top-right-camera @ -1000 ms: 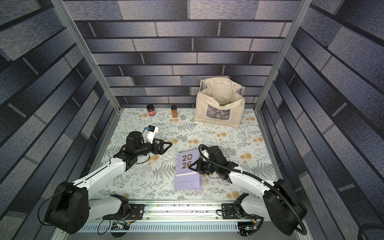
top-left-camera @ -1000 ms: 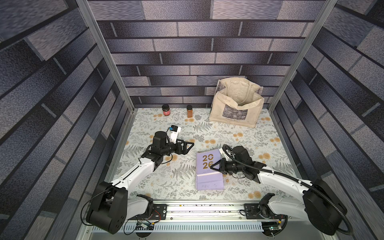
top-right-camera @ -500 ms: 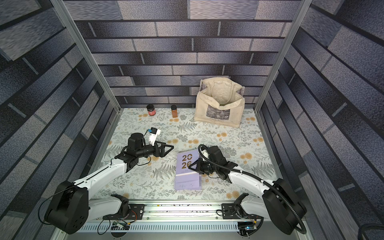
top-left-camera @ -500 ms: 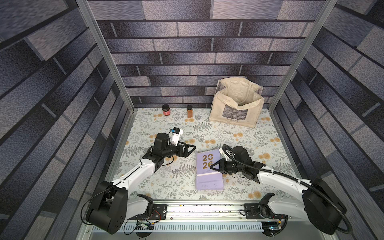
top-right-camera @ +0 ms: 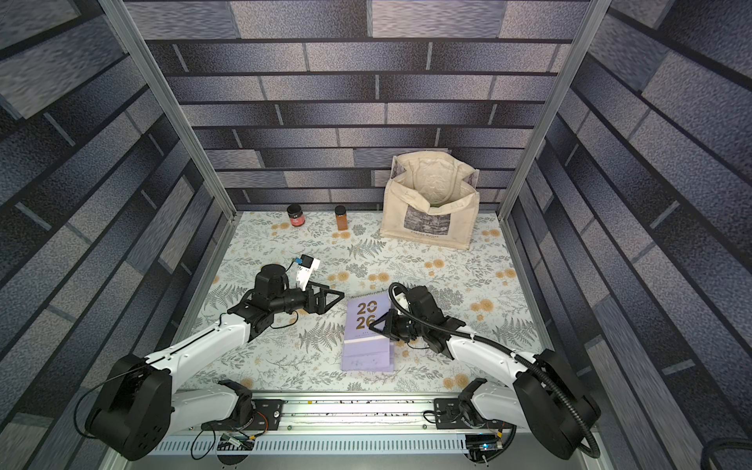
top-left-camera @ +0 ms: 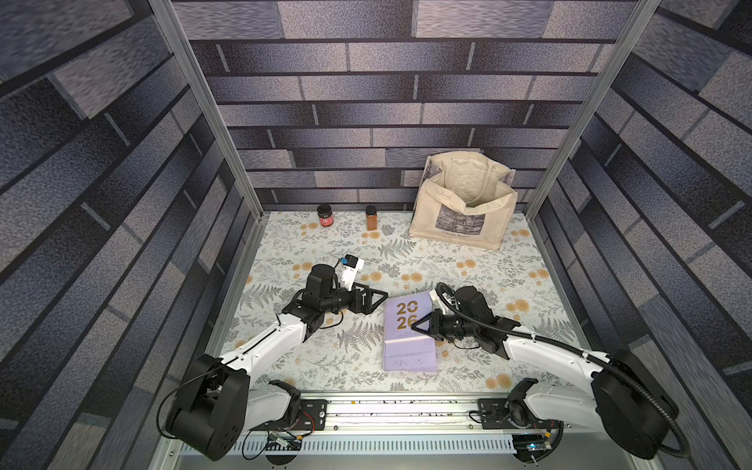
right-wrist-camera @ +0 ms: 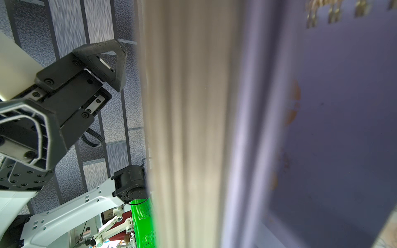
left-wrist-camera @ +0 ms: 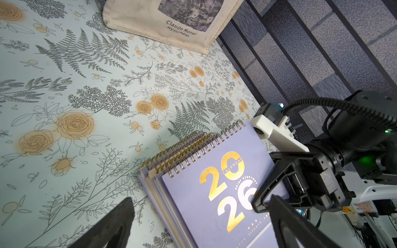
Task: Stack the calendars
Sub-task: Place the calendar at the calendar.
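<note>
Toward the front middle of the pale floral-printed tabletop (top-left-camera: 508,285), in both top views: one pile of flat lilac spiral-bound calendars (top-left-camera: 401,346) (top-right-camera: 362,346) with gold "2026" on the top cover. No other calendar loose anywhere on the cloth. Well apart, along the back wall: cream canvas tote bag (top-left-camera: 460,219), small dark jar with a red label (top-left-camera: 325,215), slim amber jar (top-left-camera: 371,217). Reaching in from the pile's right side, right gripper (top-left-camera: 417,326) (top-right-camera: 372,323), jaws nearly closed, tip over the cover beside the "26". Just beside the pile's far left corner, left gripper (top-left-camera: 374,301) (top-right-camera: 329,299); cannot tell whether touching. From the left wrist: left gripper (left-wrist-camera: 200,198) spread wide, holding nothing. Ahead of it, several gold coils fanned one behind another, with lilac and cream-toned edges stepped rather than flush, too close together to count. Cannot tell whether the right gripper pinches the top calendar or only presses on it. From the right wrist: a blurred close-up of cream page edges and a lilac face. Looks close to done: gathering finished as far as shown, squaring the fanned edges and letting go yet to do.
</note>
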### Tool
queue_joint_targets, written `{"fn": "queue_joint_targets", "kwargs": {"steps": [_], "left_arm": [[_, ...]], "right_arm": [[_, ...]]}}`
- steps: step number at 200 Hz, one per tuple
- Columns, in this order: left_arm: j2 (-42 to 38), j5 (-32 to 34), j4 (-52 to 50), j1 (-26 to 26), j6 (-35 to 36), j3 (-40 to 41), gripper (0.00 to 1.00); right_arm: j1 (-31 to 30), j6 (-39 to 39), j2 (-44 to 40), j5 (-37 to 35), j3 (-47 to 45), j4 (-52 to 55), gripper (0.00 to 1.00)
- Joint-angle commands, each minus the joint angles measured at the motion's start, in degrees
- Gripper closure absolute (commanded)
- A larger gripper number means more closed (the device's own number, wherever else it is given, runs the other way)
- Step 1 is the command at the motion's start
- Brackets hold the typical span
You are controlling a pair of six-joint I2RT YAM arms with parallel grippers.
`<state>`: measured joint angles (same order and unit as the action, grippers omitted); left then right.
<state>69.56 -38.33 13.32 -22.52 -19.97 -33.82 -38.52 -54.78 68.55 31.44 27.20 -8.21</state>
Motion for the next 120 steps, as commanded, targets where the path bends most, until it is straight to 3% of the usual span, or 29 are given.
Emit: {"fn": "queue_joint_targets", "kwargs": {"steps": [1,120], "left_arm": [[-1.52,0.08,0.52,-0.16,-0.6,0.56,0.0],[-0.11,-2.41,1.07,-0.62,-0.07,1.58,0.0]], "right_arm": [[-0.52,-1.53,-0.43,-1.52,-0.48,-1.74,1.0],[-0.92,-2.08,0.61,-2.66,-1.49,-2.18,1.0]]}}
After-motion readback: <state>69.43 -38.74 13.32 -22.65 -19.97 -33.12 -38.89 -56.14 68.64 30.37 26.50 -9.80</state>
